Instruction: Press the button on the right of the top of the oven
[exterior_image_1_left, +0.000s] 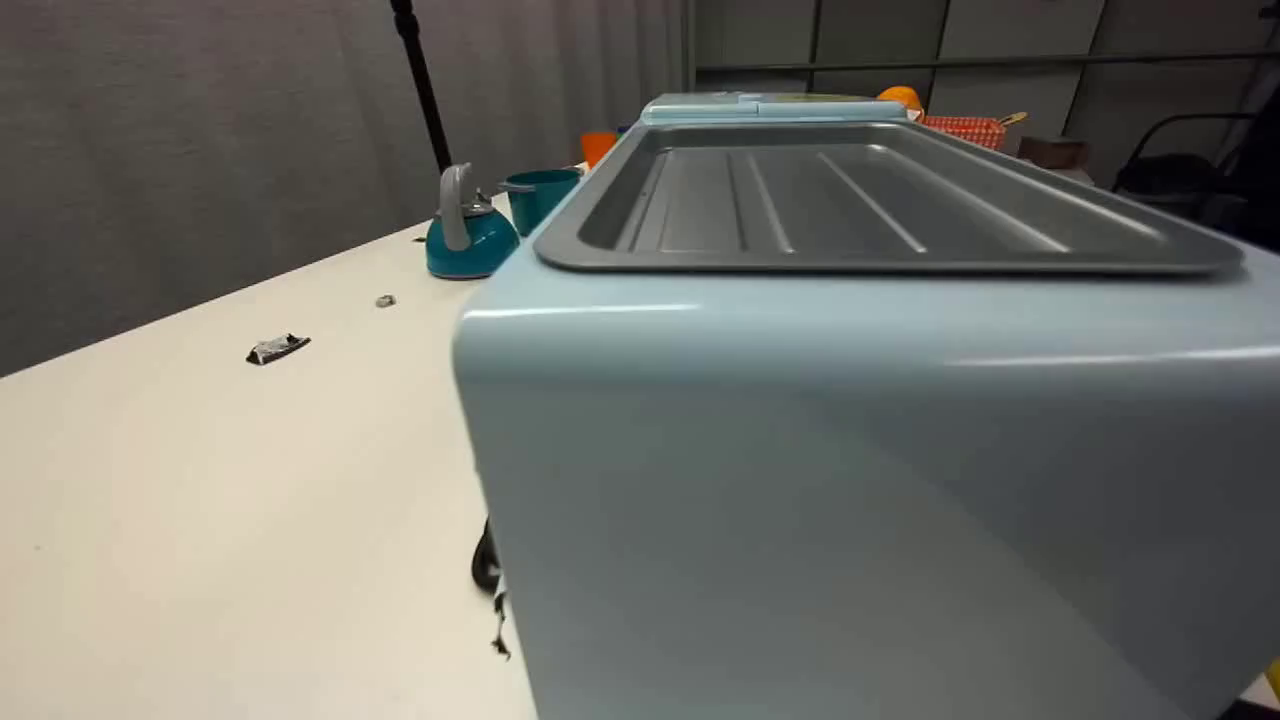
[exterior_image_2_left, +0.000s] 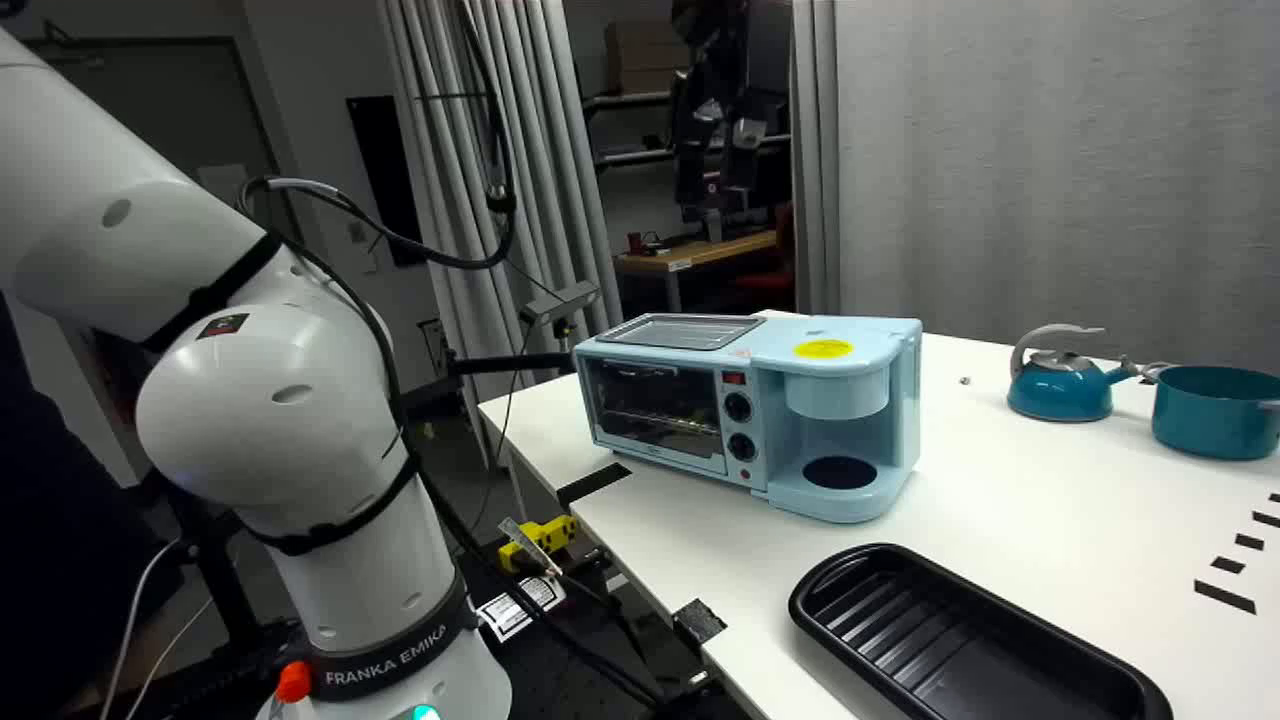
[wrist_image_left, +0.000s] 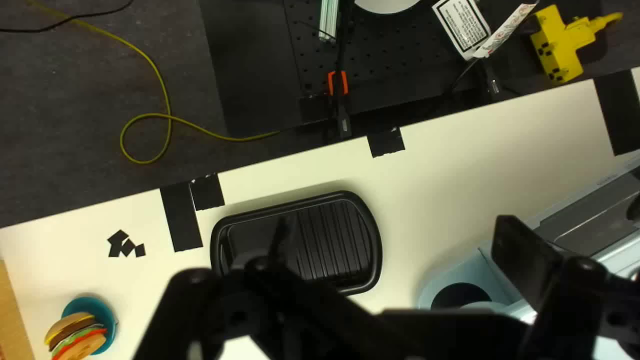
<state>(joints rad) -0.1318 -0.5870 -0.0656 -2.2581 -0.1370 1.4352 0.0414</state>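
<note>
The pale blue oven stands on the white table in both exterior views (exterior_image_1_left: 800, 480) (exterior_image_2_left: 765, 425). Its grey ridged tray (exterior_image_2_left: 685, 332) covers one end of the top. The other end carries a raised lid with a yellow round sticker (exterior_image_2_left: 823, 349); a separate button up there is too small to make out. The front has a red switch (exterior_image_2_left: 734, 378) and black knobs (exterior_image_2_left: 738, 406). In the wrist view my gripper (wrist_image_left: 395, 235) is open and empty, its dark fingers wide apart, above the table. One finger partly hides the oven (wrist_image_left: 482, 272). The gripper is in only one of the exterior views.
A black ridged pan (exterior_image_2_left: 980, 640) lies in front of the oven, also in the wrist view (wrist_image_left: 330, 240). A teal kettle (exterior_image_2_left: 1060, 388) and teal pot (exterior_image_2_left: 1215, 415) stand behind. A toy burger (wrist_image_left: 77, 335) sits at the wrist view's lower left. The arm (exterior_image_2_left: 260, 400) rises beside the table.
</note>
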